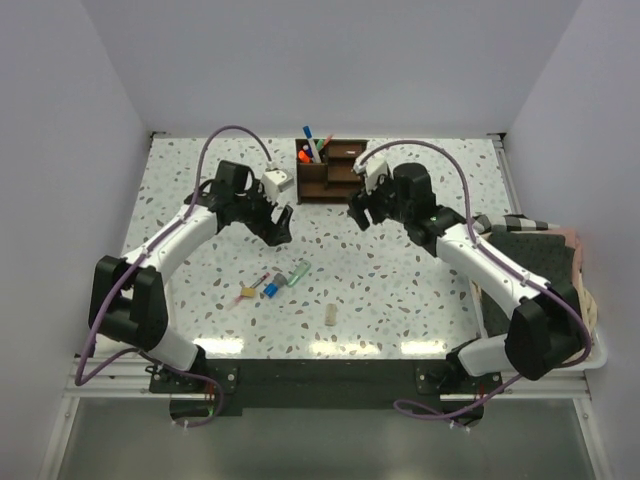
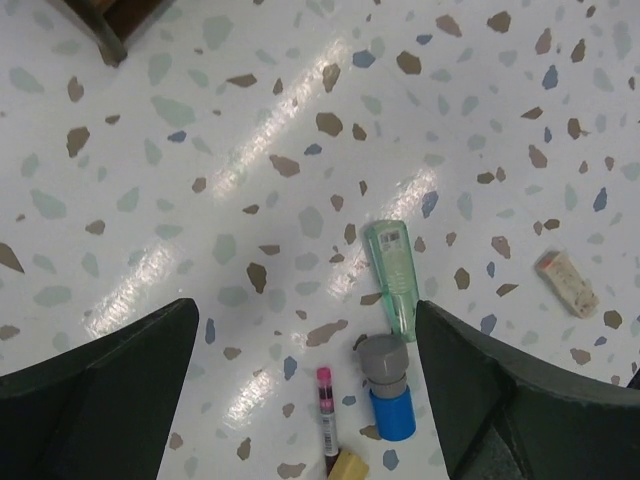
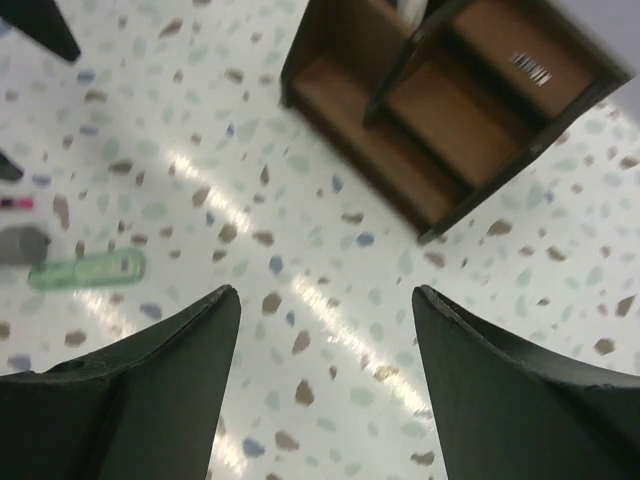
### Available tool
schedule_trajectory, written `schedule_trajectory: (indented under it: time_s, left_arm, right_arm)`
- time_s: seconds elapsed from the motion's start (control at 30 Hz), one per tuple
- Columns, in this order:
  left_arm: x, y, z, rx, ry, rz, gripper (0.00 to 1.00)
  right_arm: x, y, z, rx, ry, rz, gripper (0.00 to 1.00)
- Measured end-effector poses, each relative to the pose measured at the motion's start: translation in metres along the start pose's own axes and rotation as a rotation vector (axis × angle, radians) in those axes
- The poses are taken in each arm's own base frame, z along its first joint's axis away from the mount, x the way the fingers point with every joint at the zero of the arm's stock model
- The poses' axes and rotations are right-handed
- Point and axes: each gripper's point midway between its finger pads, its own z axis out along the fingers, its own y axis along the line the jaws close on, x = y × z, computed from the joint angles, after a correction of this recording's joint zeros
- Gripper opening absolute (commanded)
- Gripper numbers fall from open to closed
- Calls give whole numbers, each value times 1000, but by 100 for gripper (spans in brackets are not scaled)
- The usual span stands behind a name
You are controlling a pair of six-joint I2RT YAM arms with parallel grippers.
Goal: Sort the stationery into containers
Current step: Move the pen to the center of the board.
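The dark brown wooden organizer (image 1: 328, 170) stands at the back centre, with several pens and markers (image 1: 312, 145) upright in its left compartment; it also shows in the right wrist view (image 3: 450, 110). On the table lie a green marker (image 2: 391, 275), a grey-and-blue capped piece (image 2: 387, 387), a thin pink-tipped pen (image 2: 326, 415), a yellow block (image 2: 347, 467) and a tan eraser (image 2: 567, 283). The same cluster shows in the top view (image 1: 272, 284), with the tan eraser (image 1: 330, 314) apart from it. My left gripper (image 1: 276, 224) is open and empty above the cluster (image 2: 305, 340). My right gripper (image 1: 362, 208) is open and empty in front of the organizer (image 3: 325, 310).
A pile of dark and pink cloths (image 1: 540, 255) lies at the right edge of the table, beside the right arm. White walls enclose the table on three sides. The green marker (image 3: 88, 270) shows at the left of the right wrist view.
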Motion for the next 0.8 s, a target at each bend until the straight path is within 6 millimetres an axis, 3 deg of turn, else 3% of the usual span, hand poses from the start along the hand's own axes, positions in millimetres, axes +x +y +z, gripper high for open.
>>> schedule_trajectory:
  time_s: [0.1,0.27,0.47,0.6,0.8]
  left_arm:
    - [23,3,-1,-25,71,-31,92]
    - [47,7,-11,-45,182,30,78]
    - [84,12,-24,-43,354,124,64]
    - [106,16,-16,-28,439,114,56]
    - [128,17,-8,-20,498,87,53]
  right_arm:
    - [33,19,-10,-103,92,-66,69]
    - [52,40,-21,-256,162,-165,57]
    - [49,50,-8,-380,204,-213,53]
    - [51,53,1,-417,218,-215,52]
    - [48,52,5,-425,222,-223,52]
